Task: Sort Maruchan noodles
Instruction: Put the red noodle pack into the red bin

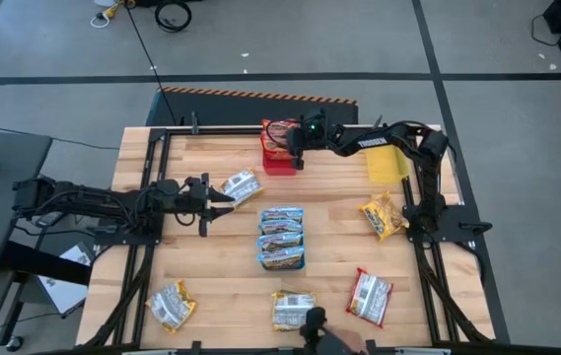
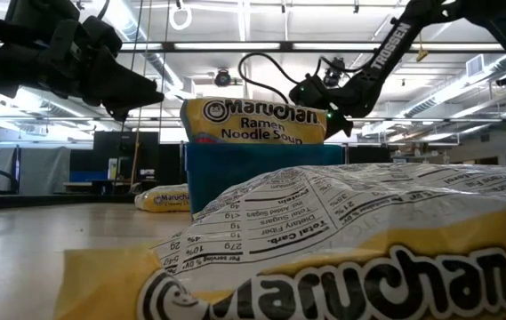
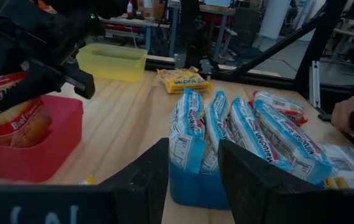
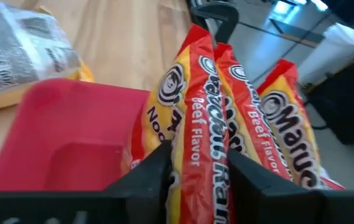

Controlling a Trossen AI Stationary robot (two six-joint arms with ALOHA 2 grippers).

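Red-orange Maruchan packets [image 4: 251, 124] stand on edge in the red tray [image 4: 58, 143] at the table's far side. My right gripper [image 4: 195, 180] reaches over that tray [image 1: 280, 160], shut on one packet [image 4: 198, 143]. Blue-silver packets [image 3: 239, 130] stand on edge in the blue tray [image 1: 281, 258] at the table's middle. My left gripper [image 1: 223, 200] hovers at the left, open, with nothing between its fingers [image 3: 145, 180]. A yellow-orange packet [image 1: 241, 185] lies flat on the table just beyond it. My right gripper pinches one red-orange packet by its two flat faces [image 4: 195, 124], a finger on each side. The fingers slant downward from the table's right. The packet stands on edge in the red tray beside two others; its lower edge is hidden behind the fingers.
The yellow tray [image 1: 386, 163] sits at the far right. Loose packets lie flat on the table: yellow-orange ones [image 1: 383, 215], [image 1: 172, 304], [image 1: 293, 309] and a red-orange one [image 1: 370, 296]. A person's hand [image 3: 351, 115] shows beyond the table's near edge.
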